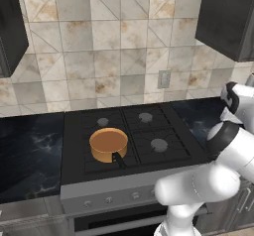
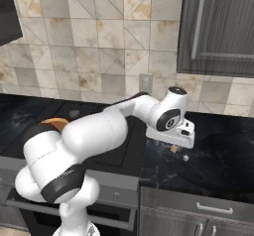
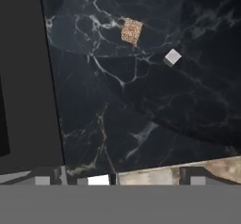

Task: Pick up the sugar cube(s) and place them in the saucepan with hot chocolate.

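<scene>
A tiny white-grey sugar cube (image 3: 172,57) lies on the dark marble counter (image 3: 141,105), right of the stove; it is also a speck, the sugar cube (image 2: 186,157), in the right base view. A tan speckled cube (image 3: 132,30) (image 2: 174,148) lies close beside it. My gripper (image 2: 174,142) hovers over both, open, with nothing between its fingers; its tips (image 3: 120,178) stand wide apart. The copper-orange saucepan (image 1: 108,145) with brown inside sits on the stove's front left burner, black handle toward me. In the right base view my arm hides most of the saucepan (image 2: 55,123).
The black stove top (image 1: 149,131) has grey burner caps (image 1: 158,144), and its edge (image 3: 23,77) borders the cubes' counter. A tiled backsplash with an outlet (image 1: 164,79) runs behind. Dark cabinets (image 2: 218,27) hang above the right counter.
</scene>
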